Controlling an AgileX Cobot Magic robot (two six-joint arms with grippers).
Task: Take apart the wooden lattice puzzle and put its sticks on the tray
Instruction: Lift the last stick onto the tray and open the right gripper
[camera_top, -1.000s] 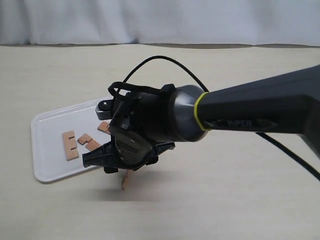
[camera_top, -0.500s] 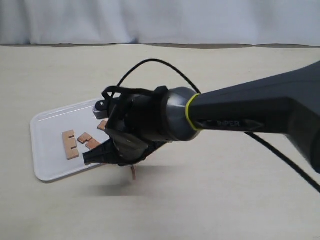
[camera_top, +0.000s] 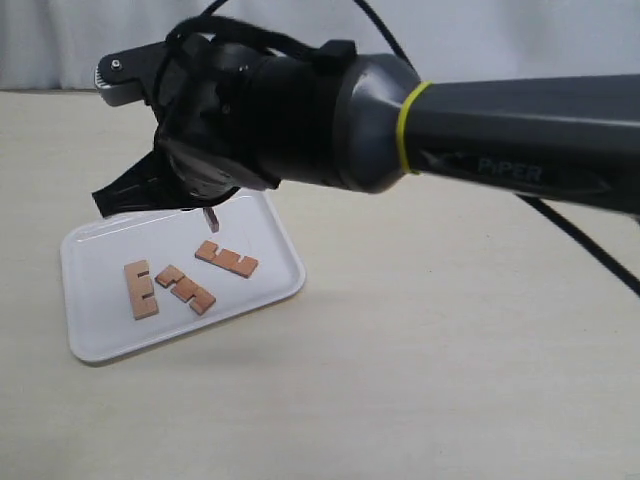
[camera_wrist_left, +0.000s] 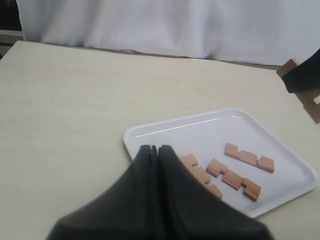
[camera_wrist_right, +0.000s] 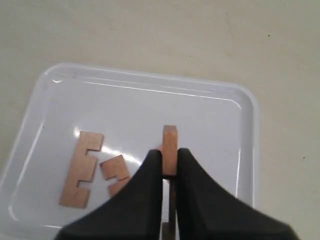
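Risen over the tray (camera_top: 100, 305), right fingers (camera_wrist_right: 151, 175) pinch a stick (camera_wrist_right: 170, 144); left fingers (camera_wrist_left: 145, 172) pressed together.

The right arm (camera_top: 520, 130) is dark grey and rounded, with a yellow-green ring (camera_top: 405, 125), faint "PiPER" lettering (camera_top: 510, 170), a black cable (camera_top: 580, 243) and black tapered fingers (camera_wrist_right: 147, 195).

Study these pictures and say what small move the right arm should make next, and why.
Probably lower the held stick toward the bare white floor of the tray. The right jaws are shut on it, end down, above the tray, where three sticks lie flat. It hangs in the air, so opening from this height would likely let it bounce or land on another stick.
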